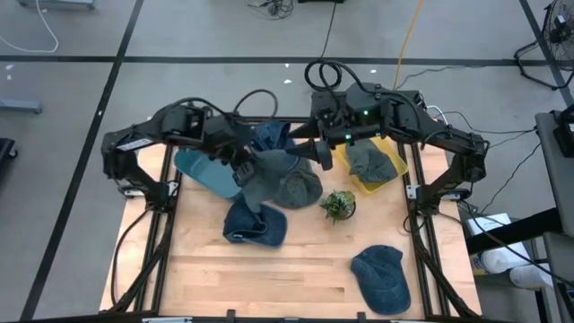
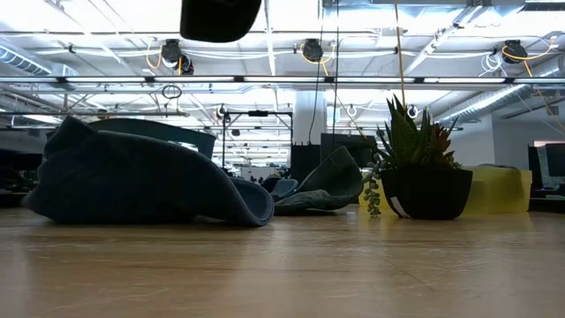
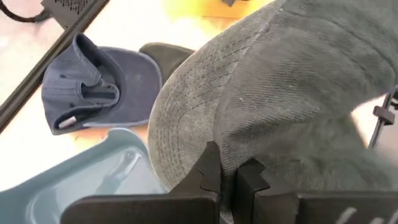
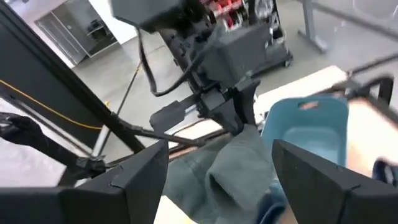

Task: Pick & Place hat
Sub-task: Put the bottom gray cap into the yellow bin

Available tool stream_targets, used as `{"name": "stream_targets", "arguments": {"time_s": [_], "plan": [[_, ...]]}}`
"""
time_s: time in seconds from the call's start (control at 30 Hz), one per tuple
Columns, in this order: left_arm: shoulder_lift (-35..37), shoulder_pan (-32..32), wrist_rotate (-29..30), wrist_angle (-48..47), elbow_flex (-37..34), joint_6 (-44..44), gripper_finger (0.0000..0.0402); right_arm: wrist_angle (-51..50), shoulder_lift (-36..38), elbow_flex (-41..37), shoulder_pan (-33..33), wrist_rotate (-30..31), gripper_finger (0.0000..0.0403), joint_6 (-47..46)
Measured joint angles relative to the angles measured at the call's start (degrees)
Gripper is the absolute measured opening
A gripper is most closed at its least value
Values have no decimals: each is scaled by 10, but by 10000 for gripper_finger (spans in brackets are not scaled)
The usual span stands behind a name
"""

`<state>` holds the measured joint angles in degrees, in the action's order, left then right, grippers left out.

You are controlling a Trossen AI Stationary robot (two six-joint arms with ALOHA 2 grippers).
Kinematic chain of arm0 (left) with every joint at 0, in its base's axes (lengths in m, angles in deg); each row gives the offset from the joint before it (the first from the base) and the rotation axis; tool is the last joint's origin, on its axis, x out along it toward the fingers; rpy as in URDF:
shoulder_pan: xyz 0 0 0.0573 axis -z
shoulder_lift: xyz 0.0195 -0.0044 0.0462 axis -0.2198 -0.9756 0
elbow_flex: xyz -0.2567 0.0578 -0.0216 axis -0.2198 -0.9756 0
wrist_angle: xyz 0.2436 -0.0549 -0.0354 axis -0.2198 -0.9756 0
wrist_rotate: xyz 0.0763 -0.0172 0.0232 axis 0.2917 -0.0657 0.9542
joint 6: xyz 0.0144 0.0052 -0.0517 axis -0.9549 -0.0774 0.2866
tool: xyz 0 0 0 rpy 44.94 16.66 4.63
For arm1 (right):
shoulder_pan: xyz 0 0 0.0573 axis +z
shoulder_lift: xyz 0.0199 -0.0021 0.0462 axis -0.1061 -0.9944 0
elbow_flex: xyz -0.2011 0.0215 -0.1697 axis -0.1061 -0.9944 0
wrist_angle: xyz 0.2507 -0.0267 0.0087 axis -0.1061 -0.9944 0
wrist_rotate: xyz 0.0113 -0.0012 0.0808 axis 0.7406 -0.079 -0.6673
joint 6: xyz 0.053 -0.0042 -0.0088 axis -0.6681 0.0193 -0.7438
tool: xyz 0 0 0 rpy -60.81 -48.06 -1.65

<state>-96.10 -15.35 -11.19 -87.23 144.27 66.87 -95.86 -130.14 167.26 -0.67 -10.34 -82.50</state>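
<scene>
The left gripper has its jaws clamped on the grey hat; at its three o'clock, the right gripper hovers, jaws wide apart.

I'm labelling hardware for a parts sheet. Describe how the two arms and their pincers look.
Both arms are dark, jointed and boxy, with black cables looping off them. The left arm carries a white label strip; the right arm shows a small green light. The left pincer has two angular black fingers; the right pincer has broad, flat black ones.
</scene>
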Motion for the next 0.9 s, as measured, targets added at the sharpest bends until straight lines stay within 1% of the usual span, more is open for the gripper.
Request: {"name": "stream_targets", "arguments": {"time_s": [0.13,0.2,0.3,0.4,0.47,0.57,0.73,0.8,0.9], "plan": [[-34,1,0,-7,33,-4,5,-11,0,0,0,-2,277,-6],[-50,1,-10,-9,42,-12,5,-11,0,0,0,-2,277,4],[-65,1,-21,-3,45,-16,5,-17,0,0,-2,14,277,13],[-70,2,-26,2,45,-26,5,-41,-2,0,-6,33,277,15],[-69,5,-24,2,46,-31,5,-38,-9,-6,-8,41,277,16],[-69,5,-20,3,46,-37,5,-44,-15,-22,-8,42,277,13],[-69,9,-19,3,46,-54,5,-14,-27,-51,-8,41,277,-3],[-69,12,-20,2,46,-60,5,13,-28,-67,-8,39,277,-13],[-69,15,-17,1,46,-60,5,52,-30,-97,-8,15,277,-40]]}}
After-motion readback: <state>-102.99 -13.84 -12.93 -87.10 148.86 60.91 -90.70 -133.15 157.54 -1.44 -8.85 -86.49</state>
